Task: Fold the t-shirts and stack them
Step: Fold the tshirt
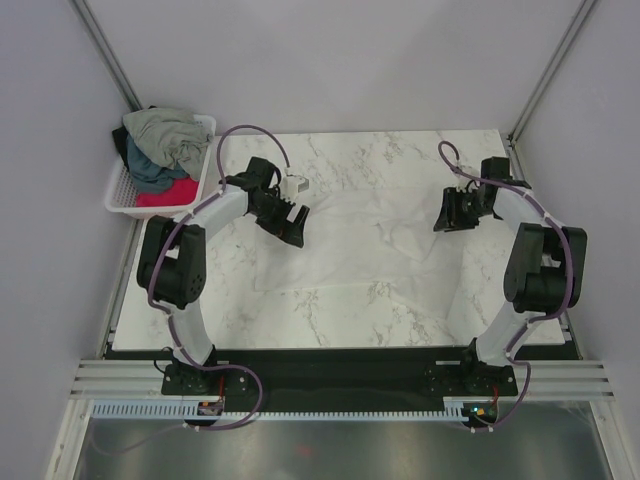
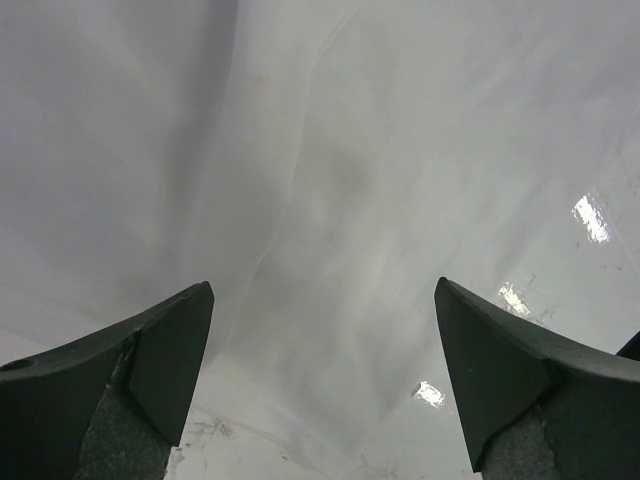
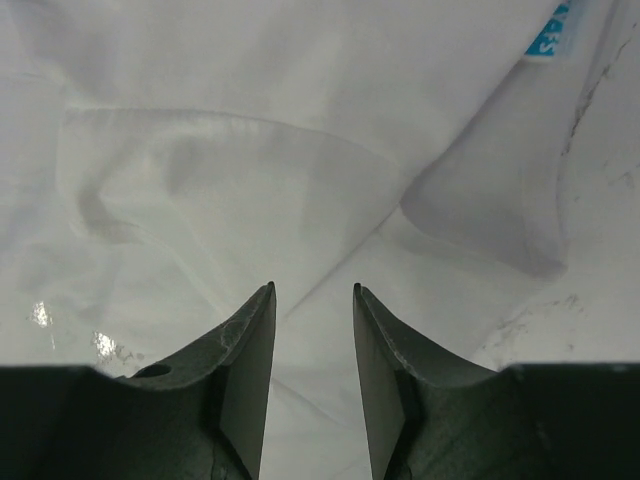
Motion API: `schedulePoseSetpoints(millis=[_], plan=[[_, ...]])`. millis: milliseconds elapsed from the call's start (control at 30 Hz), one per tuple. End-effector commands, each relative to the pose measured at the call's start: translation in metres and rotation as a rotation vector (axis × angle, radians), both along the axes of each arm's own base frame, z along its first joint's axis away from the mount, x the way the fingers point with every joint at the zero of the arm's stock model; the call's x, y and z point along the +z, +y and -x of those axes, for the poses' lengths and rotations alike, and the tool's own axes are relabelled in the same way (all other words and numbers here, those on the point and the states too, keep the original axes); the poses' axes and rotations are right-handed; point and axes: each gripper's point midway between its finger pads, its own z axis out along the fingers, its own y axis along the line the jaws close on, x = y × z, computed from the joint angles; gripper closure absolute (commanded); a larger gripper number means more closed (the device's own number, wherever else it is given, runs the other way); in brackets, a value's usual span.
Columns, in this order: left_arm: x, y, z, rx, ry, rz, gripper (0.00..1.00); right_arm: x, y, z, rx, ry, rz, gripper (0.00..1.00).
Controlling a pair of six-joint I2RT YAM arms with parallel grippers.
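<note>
At the centre-left of the top view, the left end effector (image 1: 285,222) hangs over the left part of the white t-shirt (image 1: 370,235) with its two fingers spread wide and nothing between them. Its wrist view shows the same: the left end effector (image 2: 325,290) has dark fingertips far apart at the lower corners of the frame, and smooth white cloth (image 2: 350,180) fills nearly all the space above them.

Over at the centre-right of the top view, the right end effector (image 1: 455,215) sits above the shirt's right edge. In its wrist view the right end effector (image 3: 312,288) has its fingers drawn near each other with a narrow gap. Only flat cloth shows through that gap, and nothing is pinched. Beyond the fingertips the white t-shirt (image 3: 230,170) lies rumpled, with a folded flap at centre-right and a small blue label (image 3: 548,35) at the upper right of the frame.

The shirt lies spread across the middle of the marble table (image 1: 350,320). Off the table's upper-left corner stands a white lattice basket (image 1: 125,195) holding the grey-green t-shirt (image 1: 165,130) on top, the dark teal t-shirt (image 1: 150,170) under it and the red-pink t-shirt (image 1: 165,192) at the near end.
</note>
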Motion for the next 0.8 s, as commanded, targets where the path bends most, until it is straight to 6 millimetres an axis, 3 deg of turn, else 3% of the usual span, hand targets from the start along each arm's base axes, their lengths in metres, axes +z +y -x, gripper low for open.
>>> schedulePoseSetpoints(millis=[0,233,767], plan=[[-0.014,-0.001,0.007,-0.012,0.043,-0.007,0.0,0.012,0.017,0.022,0.026,0.025,-0.088,0.56],[-0.012,-0.001,0.005,-0.01,0.037,-0.005,0.0,-0.012,0.026,0.035,0.035,0.12,-0.147,0.56],[-0.015,0.0,0.011,-0.012,0.049,-0.009,0.0,-0.036,0.02,0.023,0.025,0.153,-0.124,0.59]])
